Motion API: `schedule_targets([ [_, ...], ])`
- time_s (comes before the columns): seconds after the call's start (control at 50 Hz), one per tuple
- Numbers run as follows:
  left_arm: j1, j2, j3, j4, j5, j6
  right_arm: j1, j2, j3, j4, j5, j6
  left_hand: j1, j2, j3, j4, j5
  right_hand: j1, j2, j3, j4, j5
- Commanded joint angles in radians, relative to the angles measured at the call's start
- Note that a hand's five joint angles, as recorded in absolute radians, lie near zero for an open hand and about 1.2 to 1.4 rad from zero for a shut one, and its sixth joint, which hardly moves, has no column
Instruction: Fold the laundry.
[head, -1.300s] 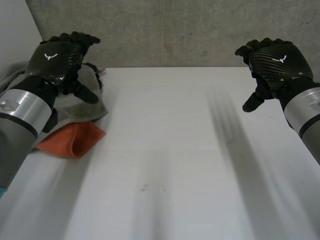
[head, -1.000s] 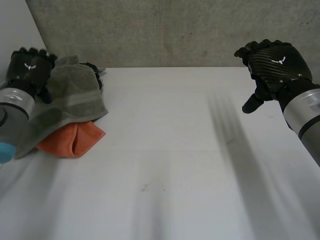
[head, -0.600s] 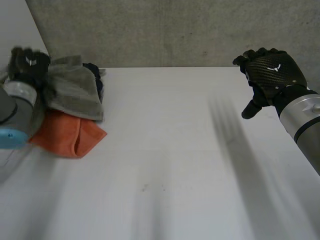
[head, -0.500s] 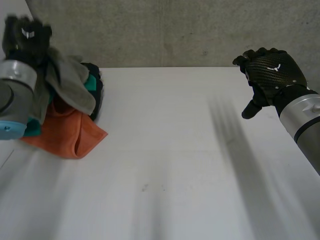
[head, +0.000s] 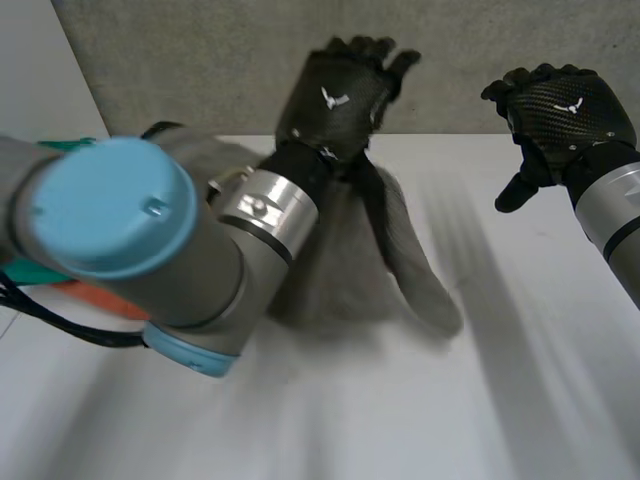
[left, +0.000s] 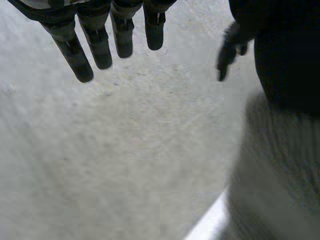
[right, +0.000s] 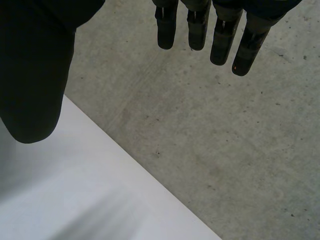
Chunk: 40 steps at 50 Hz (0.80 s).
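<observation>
The left hand (head: 335, 100) is raised over the far middle of the white table (head: 400, 420), its back to the head camera. A grey towel (head: 400, 250) hangs down from it, and the towel's lower end trails onto the tabletop. In the left wrist view the fingers (left: 100, 45) are straight and slightly spread, with none of them curled round cloth. The grey towel (left: 280, 175) hangs on the thumb side of the hand, below the dark bulk of the thumb.

The left arm crosses the near left of the head view, its light-blue cap (head: 110, 205) close to the camera. Behind it an orange cloth (head: 95, 300) and a strip of teal cloth (head: 65, 145) lie on the table's left side, mostly hidden by the arm.

The right hand (head: 565, 110) hovers above the table's far right, well apart from the towel. Its fingers (right: 197, 30) are straight and side by side, with the thumb held away from them and nothing in the hand.

The tabletop is plain white and matt. A rough grey concrete wall (head: 200, 70) runs along its far edge, speckled and faintly cracked in the right wrist view (right: 225, 140), and a smooth white wall (head: 40, 70) meets it at the left.
</observation>
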Motion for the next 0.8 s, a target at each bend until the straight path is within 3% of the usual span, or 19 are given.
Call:
schedule_targets([
  [0.02, 0.012, 0.007, -0.016, -0.008, -0.002, -0.058, -0.023, 0.013, -0.003, 0.004, -0.004, -0.003, -0.014, -0.038, -0.043, -0.036, -0.053, -0.023, -0.05, -0.039, -0.064, -0.054],
  [0.1, 0.074, 0.073, -0.06, -0.045, -0.003, -0.056, -0.02, 0.019, -0.004, 0.011, -0.017, -0.006, -0.002, -0.027, -0.031, -0.024, -0.041, -0.023, -0.05, -0.039, -0.064, -0.054],
  [0.2, 0.256, 0.134, -0.12, -0.094, 0.003, -0.029, -0.012, 0.045, -0.012, 0.054, -0.015, -0.037, 0.03, 0.006, 0.001, 0.008, -0.009, -0.023, -0.05, -0.039, -0.064, -0.054],
  [0.3, 0.367, 0.105, -0.134, -0.158, 0.009, 0.031, 0.0, 0.046, -0.012, 0.187, -0.018, -0.095, 0.033, 0.009, 0.004, 0.011, -0.006, -0.023, -0.05, -0.039, -0.064, -0.054],
  [0.42, 0.508, 0.05, -0.186, -0.318, 0.109, 0.18, 0.086, 0.082, 0.014, 0.341, -0.021, -0.161, 0.092, 0.067, 0.063, 0.07, 0.053, -0.023, -0.05, -0.039, -0.064, -0.054],
  [0.5, 0.56, 0.041, -0.244, -0.371, 0.227, 0.243, 0.167, 0.117, 0.057, 0.355, -0.023, -0.187, 0.118, 0.094, 0.089, 0.096, 0.079, 0.069, 0.042, 0.053, 0.028, 0.038],
  [0.58, 0.586, 0.035, -0.295, -0.387, 0.293, 0.275, 0.215, 0.14, 0.115, 0.329, -0.02, -0.225, 0.174, 0.15, 0.145, 0.152, 0.135, 0.166, 0.139, 0.15, 0.125, 0.135],
  [0.8, 0.638, 0.024, -0.385, -0.37, 0.298, 0.338, 0.224, 0.186, 0.278, 0.139, -0.055, -0.241, 0.224, 0.2, 0.195, 0.202, 0.185, 0.163, 0.136, 0.147, 0.122, 0.132],
])
